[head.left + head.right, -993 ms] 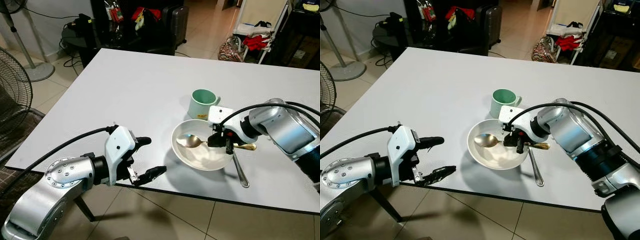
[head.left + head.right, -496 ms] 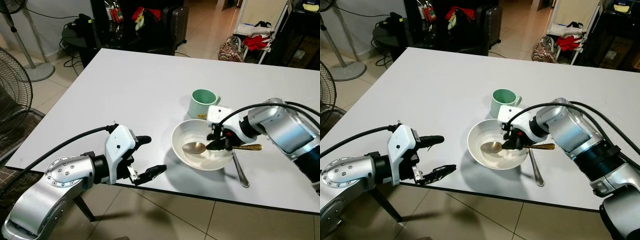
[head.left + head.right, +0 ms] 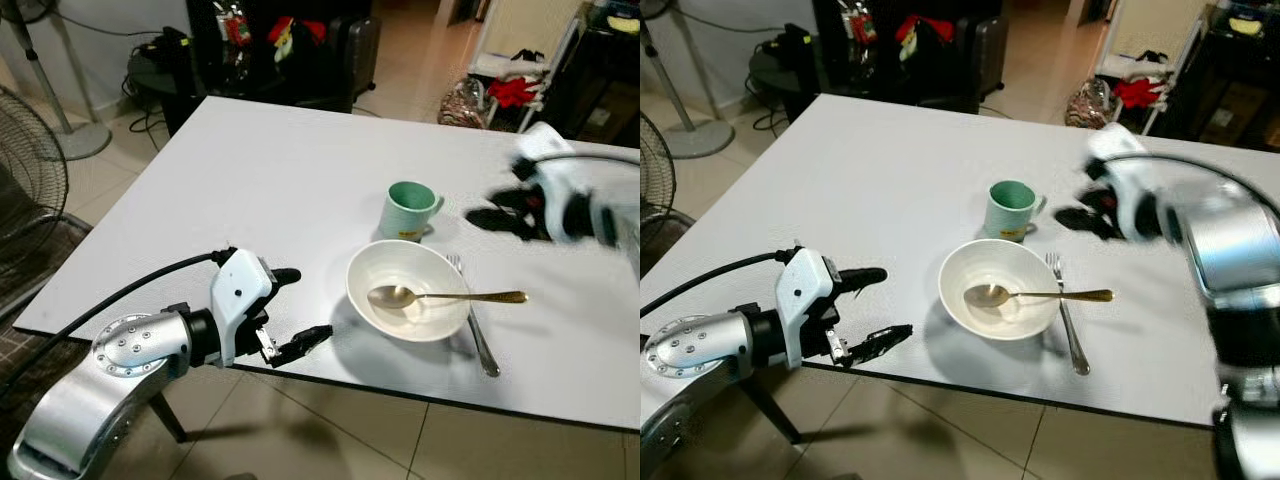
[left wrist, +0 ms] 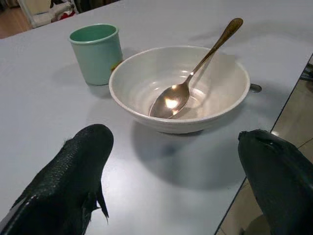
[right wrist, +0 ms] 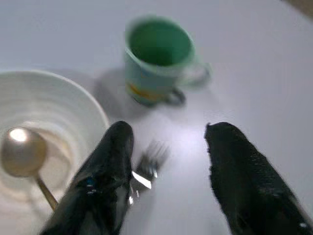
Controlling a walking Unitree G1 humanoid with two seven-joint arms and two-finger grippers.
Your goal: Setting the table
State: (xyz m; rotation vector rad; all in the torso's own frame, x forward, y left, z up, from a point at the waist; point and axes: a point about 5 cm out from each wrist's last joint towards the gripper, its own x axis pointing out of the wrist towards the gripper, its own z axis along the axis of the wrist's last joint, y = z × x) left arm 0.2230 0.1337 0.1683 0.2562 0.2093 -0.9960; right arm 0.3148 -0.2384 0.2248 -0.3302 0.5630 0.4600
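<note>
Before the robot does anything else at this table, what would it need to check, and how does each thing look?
1. Spoon released: ok, its scoop lies in the bowl, handle out over the rim.
2. Right gripper clear of the dishes: ok, jaws open, raised beside the mug.
3. Fork placed: ok, flat on the table on the bowl's right, under the spoon handle.
4. Mug upright: ok, just beyond the bowl.
5. Left gripper out of the way: ok, jaws open at the table's near edge, holding nothing.
6. Mug contents: looks empty.
</note>
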